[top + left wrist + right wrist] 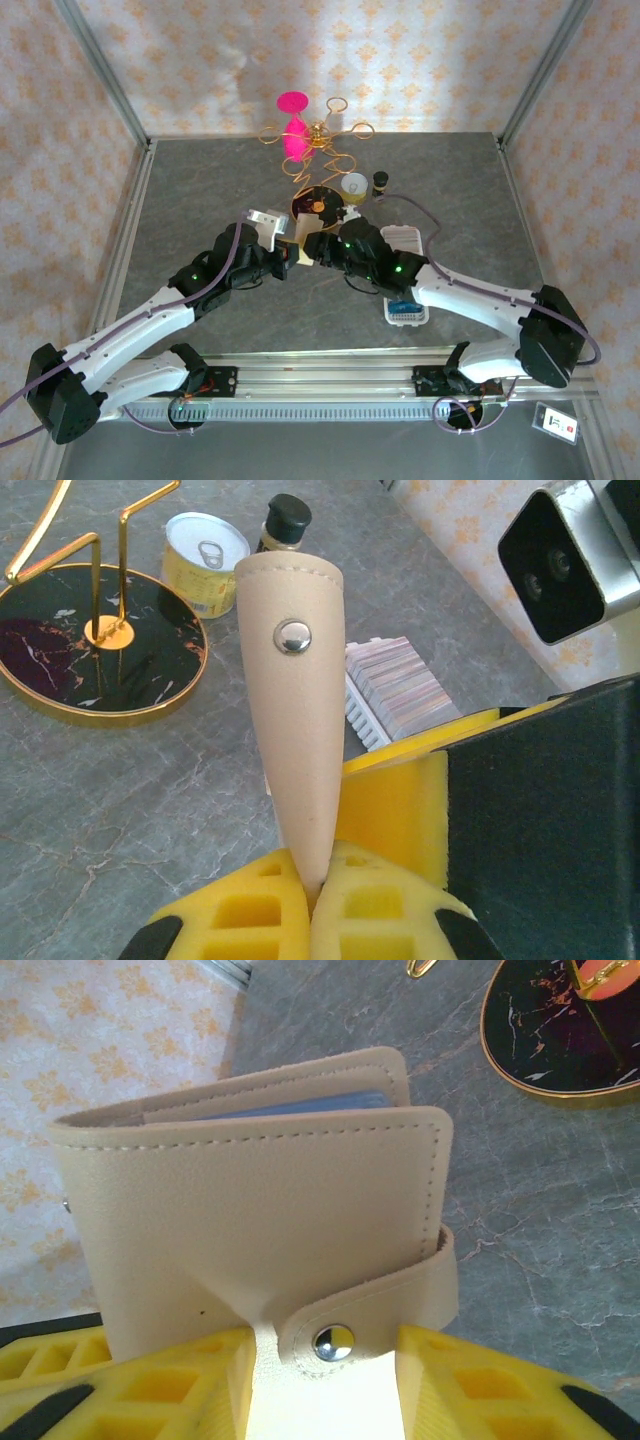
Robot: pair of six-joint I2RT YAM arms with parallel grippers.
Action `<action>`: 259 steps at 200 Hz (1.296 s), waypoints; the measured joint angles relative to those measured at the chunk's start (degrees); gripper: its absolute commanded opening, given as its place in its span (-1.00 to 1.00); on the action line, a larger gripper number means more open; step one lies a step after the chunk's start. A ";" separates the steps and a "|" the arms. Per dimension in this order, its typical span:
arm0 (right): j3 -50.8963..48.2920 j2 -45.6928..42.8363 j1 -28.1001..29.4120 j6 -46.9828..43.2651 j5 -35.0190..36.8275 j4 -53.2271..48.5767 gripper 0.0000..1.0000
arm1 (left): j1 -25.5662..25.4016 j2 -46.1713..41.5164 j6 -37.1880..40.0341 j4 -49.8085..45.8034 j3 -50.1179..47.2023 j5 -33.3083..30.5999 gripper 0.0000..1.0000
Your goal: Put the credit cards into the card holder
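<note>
Peeking from card holder [250, 1210], right-wrist view: seemingly a credit card [300, 1107].

The back wall [430, 60], across the top of the frame, is covered in pale paper with a small orange flower pattern. The same paper covers the left wall [45, 150] and the right wall [605, 150]. Grey metal posts [105, 70] slant through both upper corners. The table [200, 190] is a dark grey marbled slab filling the middle. A silver rail [330, 375] crosses the bottom. A bright patch of light [335, 45] lies at upper centre.
</note>
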 measured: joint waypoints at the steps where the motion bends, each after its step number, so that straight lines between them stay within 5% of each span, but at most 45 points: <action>1: 0.04 0.04 0.00 0.00 0.07 0.00 -0.27 | 0.00 0.00 -0.02 -0.02 0.02 -0.02 -1.00; 59: 1.49 2.40 0.31 0.94 1.11 -0.48 -0.54 | 0.26 0.00 -0.17 -1.11 0.00 -0.90 -1.00; 139: 0.81 2.56 0.55 1.01 2.91 -1.75 -0.66 | 0.22 1.03 -1.03 -1.70 0.00 -0.66 -1.00; 173: 0.81 2.56 0.70 1.27 2.91 -1.64 -1.00 | 0.22 1.07 -1.18 -1.70 -0.11 -0.46 -1.00; 259: -4.00 2.21 0.48 0.66 4.87 -1.68 -1.00 | 0.04 0.94 -5.07 -2.36 -2.67 -1.07 -1.00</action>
